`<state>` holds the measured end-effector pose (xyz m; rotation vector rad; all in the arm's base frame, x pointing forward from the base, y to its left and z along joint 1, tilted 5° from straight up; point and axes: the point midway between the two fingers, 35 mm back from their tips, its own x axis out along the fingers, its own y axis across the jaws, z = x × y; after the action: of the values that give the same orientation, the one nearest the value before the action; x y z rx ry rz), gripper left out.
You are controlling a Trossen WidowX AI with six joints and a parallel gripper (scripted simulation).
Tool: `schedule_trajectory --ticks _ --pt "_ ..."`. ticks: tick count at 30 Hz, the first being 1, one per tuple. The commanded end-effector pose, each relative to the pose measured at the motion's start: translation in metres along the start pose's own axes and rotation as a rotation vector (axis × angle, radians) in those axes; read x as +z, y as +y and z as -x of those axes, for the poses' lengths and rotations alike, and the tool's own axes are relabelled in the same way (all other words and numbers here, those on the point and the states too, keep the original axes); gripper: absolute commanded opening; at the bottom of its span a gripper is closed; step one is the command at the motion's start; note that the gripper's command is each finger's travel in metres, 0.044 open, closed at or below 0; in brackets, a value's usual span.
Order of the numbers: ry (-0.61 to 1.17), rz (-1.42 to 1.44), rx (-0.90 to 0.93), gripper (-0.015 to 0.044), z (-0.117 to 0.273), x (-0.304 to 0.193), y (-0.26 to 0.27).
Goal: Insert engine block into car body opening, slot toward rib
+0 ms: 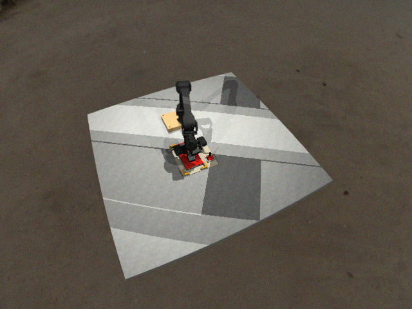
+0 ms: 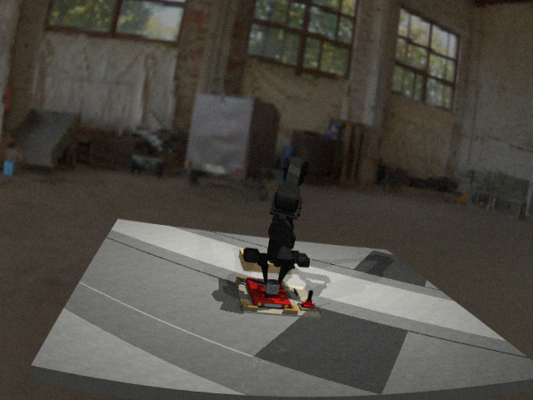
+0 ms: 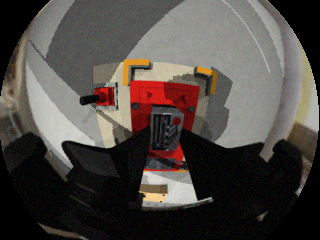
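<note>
The red car body [image 1: 194, 163] [image 2: 261, 297] [image 3: 141, 95] lies on a cream board with orange corner brackets. My gripper [image 1: 190, 154] [image 2: 272, 282] [image 3: 164, 130] points down over it and is shut on the grey engine block [image 1: 190, 157] [image 2: 271, 287] [image 3: 165, 137]. The block is upright between the fingertips, at the middle of the car body. In the wrist view its top shows dark slots and a small red round spot. The block hides the opening and the rib, and I cannot tell how deep it sits.
A red clamp with a black handle [image 1: 210, 156] [image 2: 308, 302] [image 3: 103, 97] stands on the board beside the car body. Orange brackets [image 1: 185, 173] [image 2: 251, 307] [image 3: 130, 70] stand at the board's corners. A tan wooden block [image 1: 170, 122] [image 2: 254, 265] [image 3: 152, 194] lies behind, near the arm.
</note>
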<state>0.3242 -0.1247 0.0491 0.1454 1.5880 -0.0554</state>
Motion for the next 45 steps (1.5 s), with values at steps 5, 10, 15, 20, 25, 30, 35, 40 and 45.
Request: schedule_trajectory --ticks 5,10,15,20,25,30,35,40,45 --pt "0.001 -0.009 -0.004 0.0158 -0.003 0.0 -0.001" --pt "0.001 -0.011 -0.004 0.0158 -0.004 0.0 -0.001" --pt "0.001 -0.01 -0.004 0.0158 -0.005 0.0 -0.001" --pt "0.001 -0.009 -0.004 0.0158 -0.007 0.0 -0.001" --pt "0.001 -0.009 -0.004 0.0158 -0.008 0.0 -0.001" --pt "0.001 -0.009 -0.004 0.0158 -0.01 0.0 -0.001" --pt "0.001 -0.009 -0.004 0.0158 -0.011 0.0 -0.001" --pt "0.001 -0.01 -0.004 0.0158 -0.013 0.0 -0.001" --pt "0.001 -0.01 -0.004 0.0158 -0.014 0.0 -0.001"
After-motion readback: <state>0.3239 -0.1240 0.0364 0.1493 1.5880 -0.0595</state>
